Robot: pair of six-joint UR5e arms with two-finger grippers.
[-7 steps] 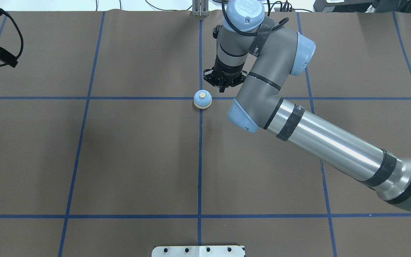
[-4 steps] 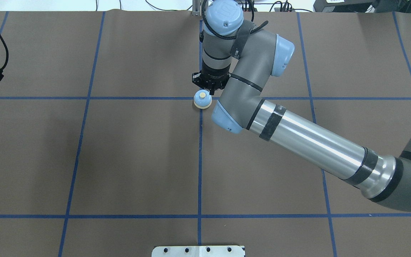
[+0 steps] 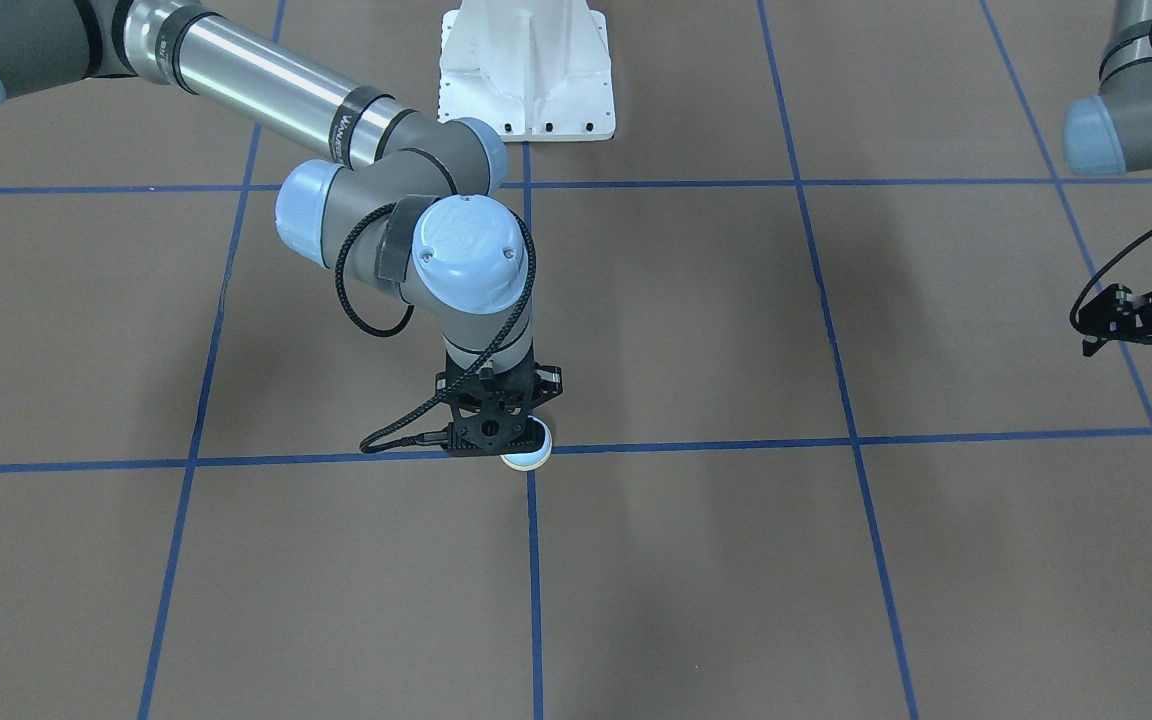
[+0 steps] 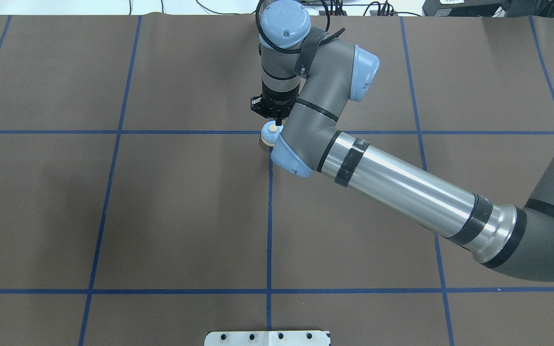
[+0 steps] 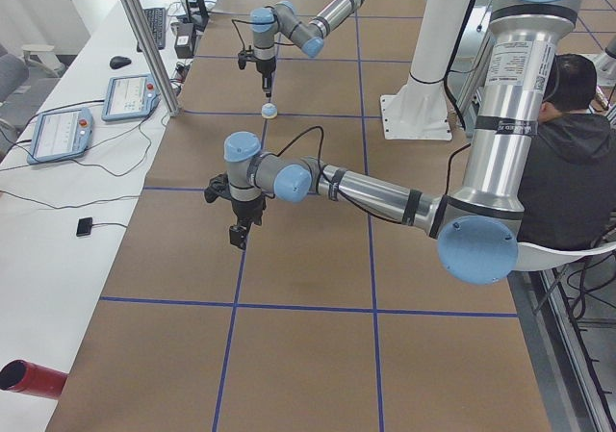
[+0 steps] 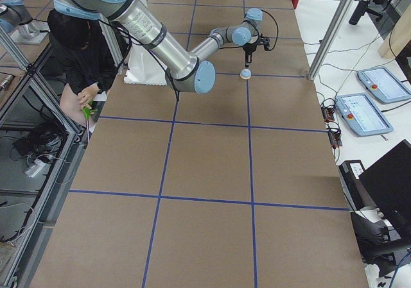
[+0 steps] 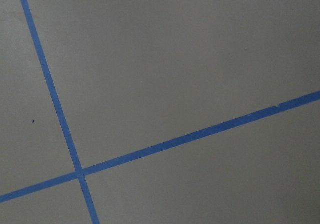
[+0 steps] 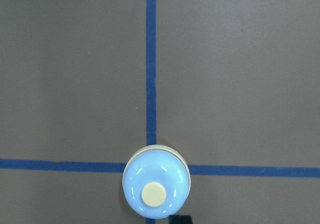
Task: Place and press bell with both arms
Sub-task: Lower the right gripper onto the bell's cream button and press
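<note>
Where the bell is: the bell (image 4: pixel 266 136) sits upright on the brown table (image 4: pixel 185 216), right where two blue lines (image 4: pixel 185 132) cross. Nothing holds it.
What just changed: my right arm (image 4: pixel 402 185) has slid over from the side. A moment ago my right claw (image 4: pixel 276 120) was past the bell and off to one side. Now it hangs right by the cream button (image 8: pixel 153 194) on top.
Right claw: it points straight down. Its two fingers look pressed together like one stick, and they carry nothing.
Gap: from the side I see a little space between the tip and the button. So I think the bell has not been pushed yet.
Left arm: my left arm (image 5: pixel 371 190) has pulled back toward its own edge of the table, well away from the bell.
Left claw: my left claw (image 5: pixel 238 235) hangs over bare table. Its own camera sees only brown table and blue lines. Its fingers are spread wide.
What this means: the putting-down part looks done. The pushing part is what is left.
Next: I think I should go straight down, softly, onto the middle of the button.
Watch out: the bell is small and loose. If I come down off the middle, it could slide or tip.
</note>
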